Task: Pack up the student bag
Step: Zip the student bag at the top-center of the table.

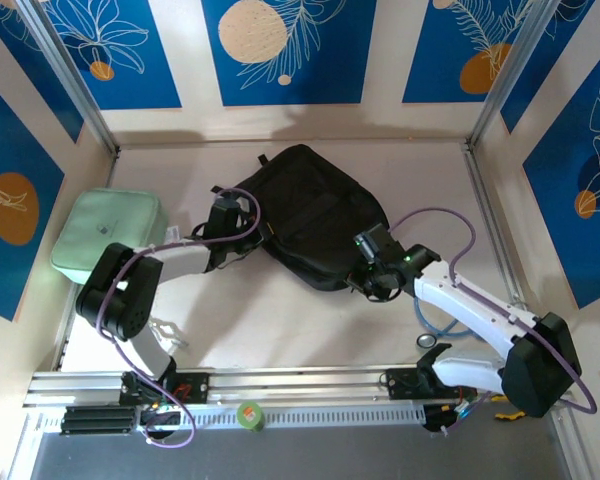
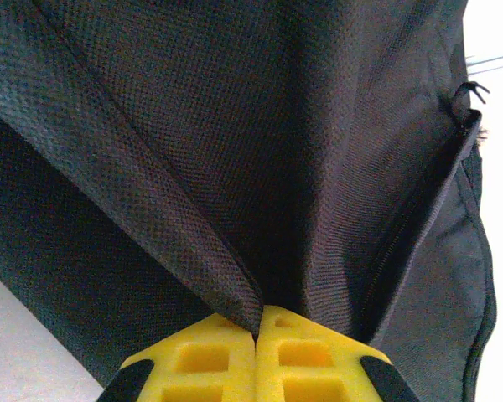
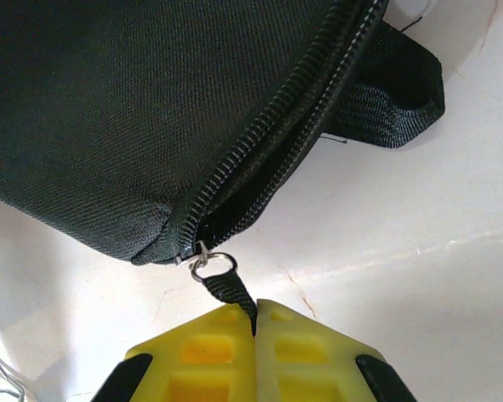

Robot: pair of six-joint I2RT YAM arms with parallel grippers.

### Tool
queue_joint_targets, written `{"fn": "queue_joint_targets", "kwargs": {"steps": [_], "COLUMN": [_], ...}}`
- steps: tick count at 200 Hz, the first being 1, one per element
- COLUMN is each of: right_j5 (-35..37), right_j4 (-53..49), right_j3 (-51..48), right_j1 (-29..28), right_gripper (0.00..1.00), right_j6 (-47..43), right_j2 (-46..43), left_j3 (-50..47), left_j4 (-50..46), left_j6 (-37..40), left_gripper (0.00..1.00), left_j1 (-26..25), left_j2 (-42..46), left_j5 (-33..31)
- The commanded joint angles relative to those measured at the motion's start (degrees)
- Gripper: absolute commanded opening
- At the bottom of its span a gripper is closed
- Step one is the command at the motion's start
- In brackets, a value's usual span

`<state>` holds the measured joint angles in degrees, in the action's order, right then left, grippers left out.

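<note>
1. Student bag: large, black, soft fabric. It lies flat on the white bench, at mid-depth between the two arms. A loop shows at its far-left corner.

2. Left end effector: positioned at the left edge of the student bag. The yellow pads are pressed together, pinching a raised fold of the bag's black fabric. The fold runs up and away from the pads as a taut ridge. To the right of the fold, a zipper line runs along a seam of the bag.

3. Right end effector: positioned at the near-right corner of the student bag. Its pads are closed on the black pull tab, which hangs from a small metal ring at the slider. Beyond the slider, the two rows of zipper teeth stand apart, leaving a dark gap. A black webbing strap lies on the bench just behind that corner.

4. Other items: a pale mint-green rectangular bag rests well to the left of the student bag, apart from it.
</note>
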<state>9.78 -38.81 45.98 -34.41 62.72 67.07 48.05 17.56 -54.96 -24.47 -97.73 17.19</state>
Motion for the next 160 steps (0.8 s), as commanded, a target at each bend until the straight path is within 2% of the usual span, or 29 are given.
{"fn": "queue_joint_targets", "kwargs": {"steps": [1, 16, 42, 69, 90, 101, 118, 135, 160], "right_j5": [-5.31, -8.21, -13.25, -16.77, -17.47, -17.77, -18.13, -18.43, -19.21], "right_j4": [3.79, 5.99, 9.16, 13.58, 15.17, 15.8, 16.63, 17.39, 17.93], "right_j3": [0.2, 2.17, 5.68, 9.22, 12.85, 15.16, 18.93, 22.55, 27.39], "right_j1": [0.71, 0.75, 0.28, -1.71, -3.82, -4.62, -5.76, -6.75, -8.03], "right_gripper": [0.0, 0.0, 0.0, 0.0, 0.0, 0.0, 0.0, 0.0, 0.0], "right_j6": [-7.2, -11.09, -15.51, -17.01, -17.1, -17.1, -17.62, -17.93, -18.58], "right_j2": [0.92, 3.51, 8.24, 12.42, 15.96, 18.1, 21.38, 24.88, 29.53], "left_j3": [4.43, 8.37, 13.42, 14.87, 13.03, 10.93, 7.35, 4.07, -3.13], "left_j4": [0.78, -3.08, -9.78, -15.01, -19.25, -19.84, -19.58, -18.38, -11.0], "left_j6": [3.24, 6.65, 12.28, 15.64, 17.04, 16.35, 14.0, 11.13, 1.84], "left_gripper": [0.0, 0.0, 0.1, 0.31, 0.47, 0.52, 0.56, 0.57, 0.58], "left_j1": [2.09, 3.13, 4.94, 6.65, 8.85, 10.34, 11.74, 11.73, 11.28], "left_j2": [-2.9, -5.47, -8.02, -5.87, -1.38, 1.26, 5.1, 8.43, 12.5], "left_j5": [1.38, 4.33, 4.56, 0.74, -4.69, -6.17, -4.91, -1.02, 4.71]}}
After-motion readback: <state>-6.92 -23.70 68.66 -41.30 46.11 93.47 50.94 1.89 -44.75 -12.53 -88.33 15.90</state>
